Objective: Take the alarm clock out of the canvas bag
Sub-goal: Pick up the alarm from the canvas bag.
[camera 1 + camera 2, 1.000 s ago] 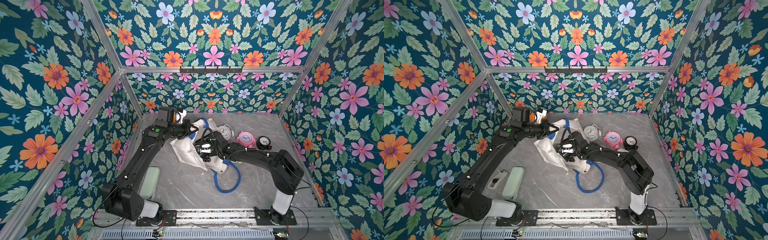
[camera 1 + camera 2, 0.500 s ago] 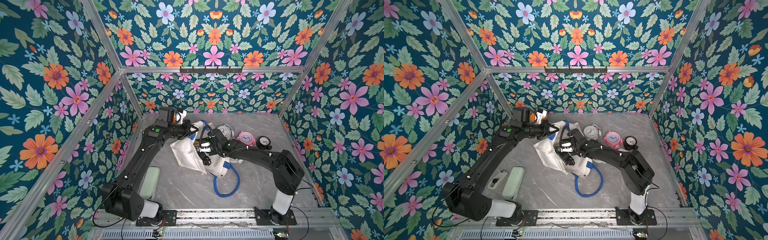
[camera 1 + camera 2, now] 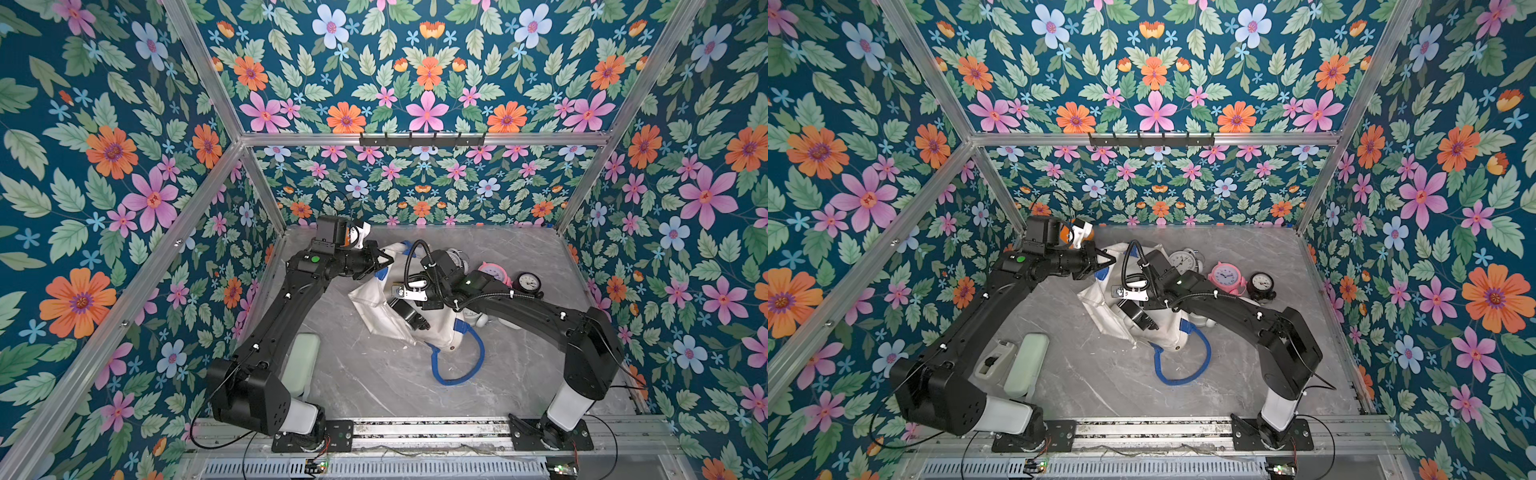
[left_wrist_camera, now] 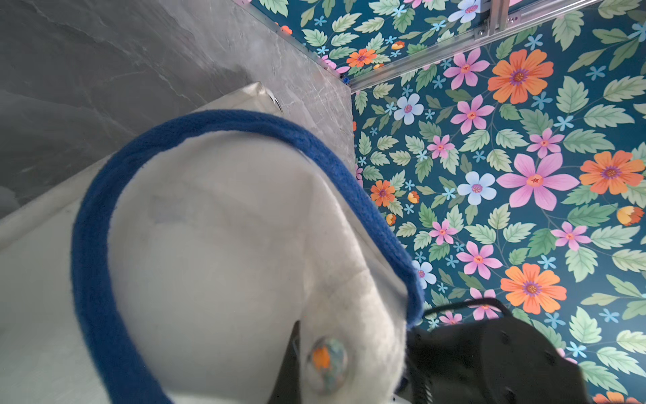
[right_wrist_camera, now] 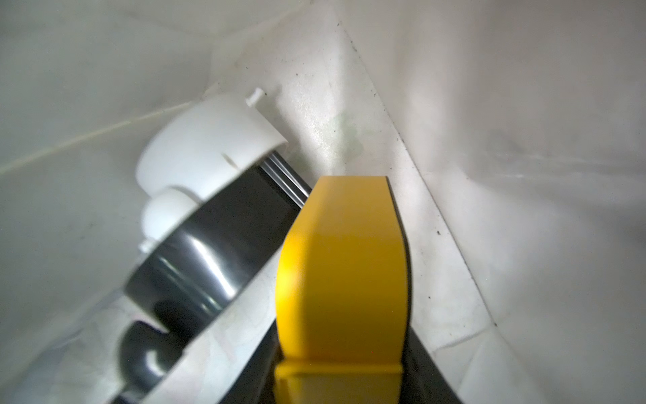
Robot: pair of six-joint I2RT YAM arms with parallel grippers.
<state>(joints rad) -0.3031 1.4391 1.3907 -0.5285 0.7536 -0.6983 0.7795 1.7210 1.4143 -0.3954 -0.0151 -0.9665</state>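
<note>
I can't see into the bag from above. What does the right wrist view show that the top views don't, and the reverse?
Right wrist only: the inside of the canvas bag, where a white and dark grey alarm clock lies beside a yellow thing held in the right gripper. Top views only: the left fingers shut on the bag's rim, and a silver clock, a pink clock and a black clock on the table beyond it. Shared: the bag's white fabric.

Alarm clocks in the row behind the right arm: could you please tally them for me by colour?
Silver clock: 1
Pink clock: 1
Black clock: 1
Total: 3
</note>
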